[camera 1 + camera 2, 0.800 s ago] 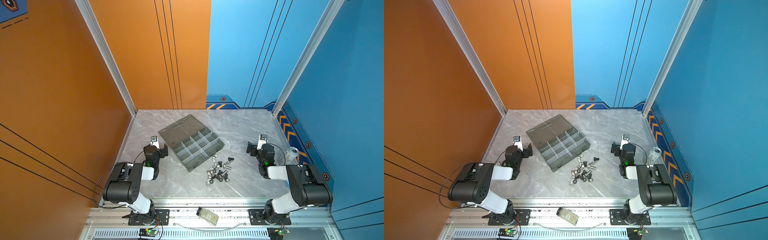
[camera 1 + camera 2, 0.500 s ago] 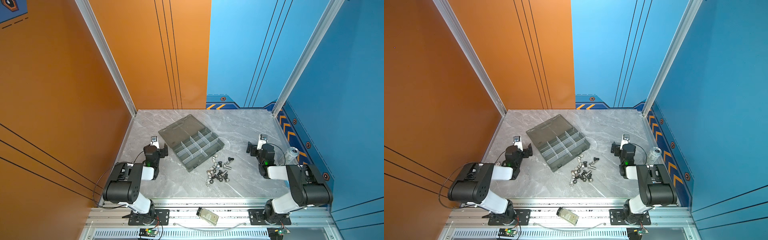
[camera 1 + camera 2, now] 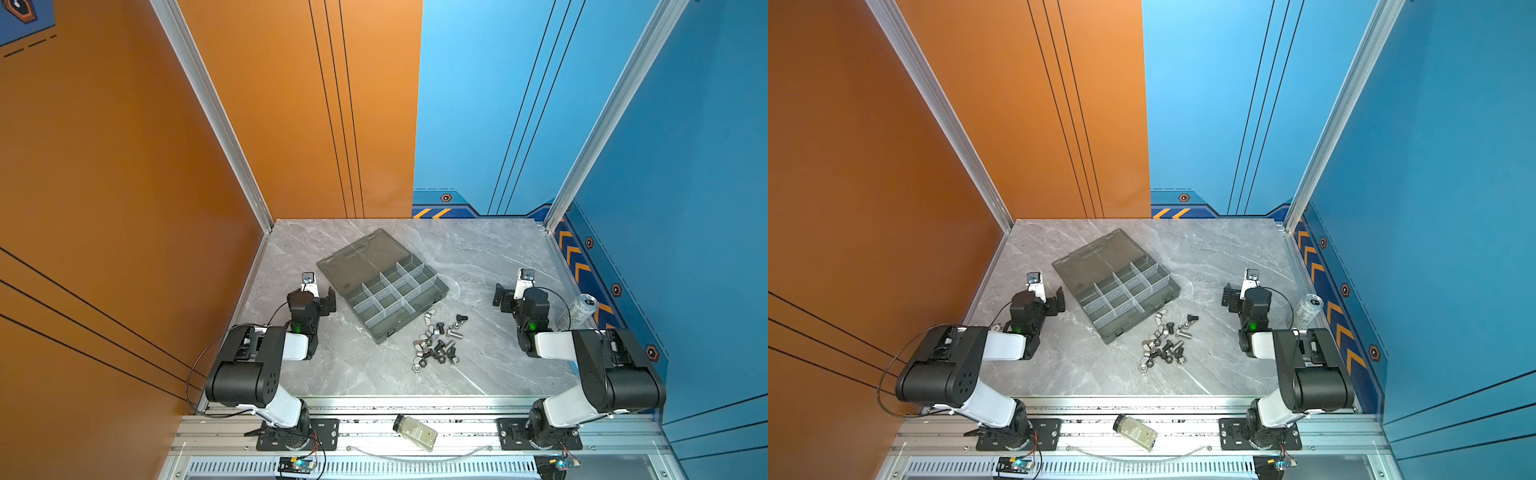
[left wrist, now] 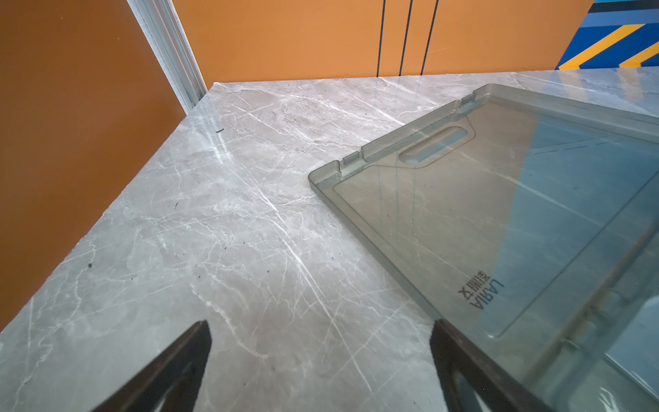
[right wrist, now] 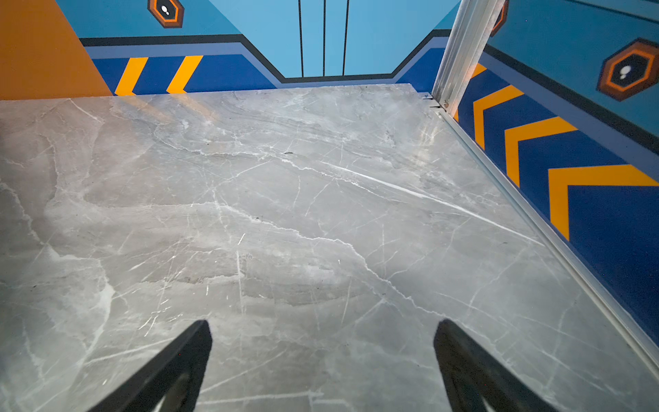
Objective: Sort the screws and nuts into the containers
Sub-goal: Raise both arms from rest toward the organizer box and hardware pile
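Only the top views catch screws (image 3: 439,347) & nuts (image 3: 430,316), heaped at 5 o'clock of the containers (image 3: 390,293) — wrist cams show left gripper (image 4: 320,323), right gripper (image 5: 322,321) spread wide, empty.

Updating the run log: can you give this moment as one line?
left gripper open, empty | right gripper open, empty | screws and nuts loose on table | containers empty, lid open

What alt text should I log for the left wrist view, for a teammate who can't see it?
The left gripper is open and empty above the grey marble table, one fingertip close to the edge of the smoky transparent organiser-box lid, which lies opened flat on the table. Orange walls rise behind.
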Robot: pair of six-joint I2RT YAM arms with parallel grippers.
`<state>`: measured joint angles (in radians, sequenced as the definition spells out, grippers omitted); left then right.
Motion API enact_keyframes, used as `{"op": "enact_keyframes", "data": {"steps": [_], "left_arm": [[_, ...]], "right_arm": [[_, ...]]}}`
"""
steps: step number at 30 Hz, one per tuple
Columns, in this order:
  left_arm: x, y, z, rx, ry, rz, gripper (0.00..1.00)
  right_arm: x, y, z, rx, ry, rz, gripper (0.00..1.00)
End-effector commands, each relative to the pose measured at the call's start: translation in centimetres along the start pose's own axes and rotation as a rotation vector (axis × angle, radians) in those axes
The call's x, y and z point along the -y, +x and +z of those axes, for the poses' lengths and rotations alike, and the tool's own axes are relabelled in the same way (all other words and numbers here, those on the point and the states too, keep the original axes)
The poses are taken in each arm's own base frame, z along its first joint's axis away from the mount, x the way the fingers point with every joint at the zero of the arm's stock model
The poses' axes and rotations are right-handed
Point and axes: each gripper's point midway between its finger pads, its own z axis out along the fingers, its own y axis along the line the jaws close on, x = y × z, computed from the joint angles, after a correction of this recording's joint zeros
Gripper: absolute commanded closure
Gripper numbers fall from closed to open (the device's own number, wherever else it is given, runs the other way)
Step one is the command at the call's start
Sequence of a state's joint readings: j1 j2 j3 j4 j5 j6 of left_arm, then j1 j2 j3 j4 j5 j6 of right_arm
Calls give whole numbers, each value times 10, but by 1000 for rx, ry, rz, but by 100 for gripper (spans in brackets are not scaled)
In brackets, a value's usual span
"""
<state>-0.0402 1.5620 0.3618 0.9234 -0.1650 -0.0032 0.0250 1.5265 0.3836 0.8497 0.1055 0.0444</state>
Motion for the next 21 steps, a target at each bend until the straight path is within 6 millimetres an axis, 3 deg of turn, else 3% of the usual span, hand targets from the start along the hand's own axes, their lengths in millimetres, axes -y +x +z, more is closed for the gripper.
{"op": "enact_keyframes", "data": {"steps": [1, 11, 21], "left_arm": [[1, -6, 2, 7, -7, 16, 3], [2, -11, 2, 9, 5, 20, 2], [4, -71, -45, 73, 41, -18, 2]], "right_arm": [[-1, 0, 1, 0, -9, 7, 0], [0, -1, 1, 2, -10, 10, 0], [5, -26, -12, -51, 33, 24, 2]]}}
